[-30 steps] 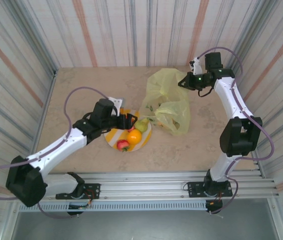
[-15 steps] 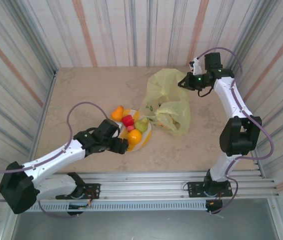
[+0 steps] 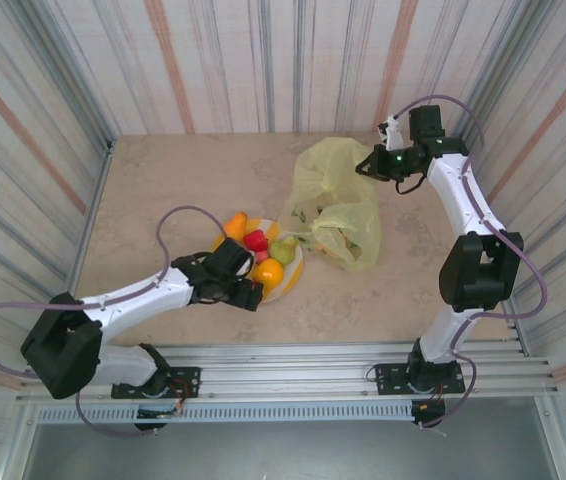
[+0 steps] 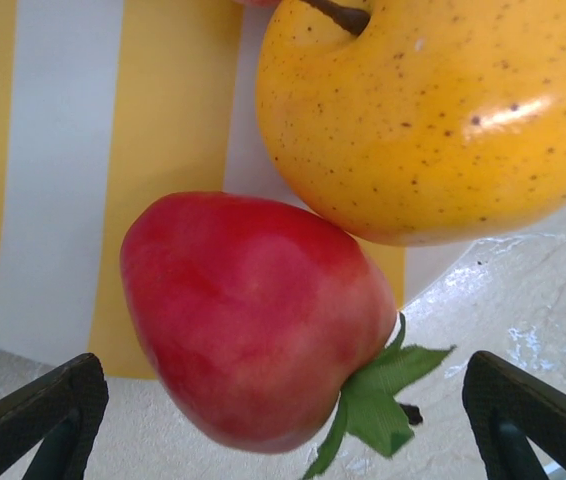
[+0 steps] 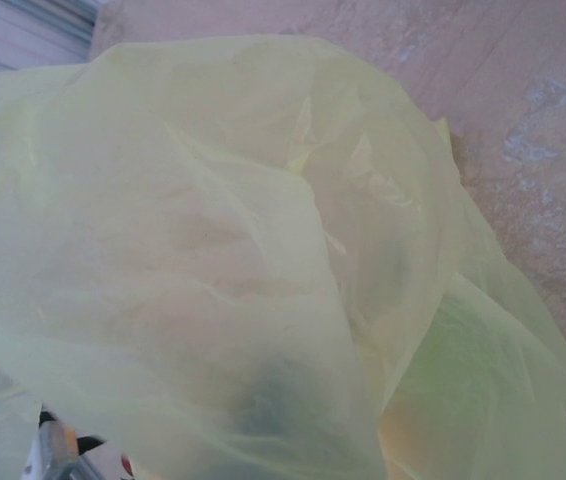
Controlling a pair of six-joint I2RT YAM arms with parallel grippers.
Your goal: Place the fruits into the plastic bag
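Several fruits lie on a striped plate (image 3: 290, 283): an orange one (image 3: 269, 273), a pear (image 3: 283, 248), a red one (image 3: 255, 240) and an orange-yellow one (image 3: 234, 225). My left gripper (image 3: 248, 293) hangs low over the plate's near edge. It is open, and a red strawberry (image 4: 253, 315) with a green leaf lies between its fingers (image 4: 43, 420), untouched, against a speckled orange fruit (image 4: 433, 110). The plastic bag (image 3: 333, 190) stands right of the plate. My right gripper (image 3: 368, 168) is shut on its raised top edge. Yellow-green bag film (image 5: 213, 250) covers the right wrist view.
The yellow-and-white plate (image 4: 63, 150) rests on a beige marble-look tabletop (image 3: 163, 170) enclosed by striped walls. A metal rail (image 3: 313, 360) runs along the near edge. Bare table lies left of and behind the plate.
My left gripper swung from over the plate's far side down to its near edge, over the strawberry, and opened wider. The right arm and bag stayed put.
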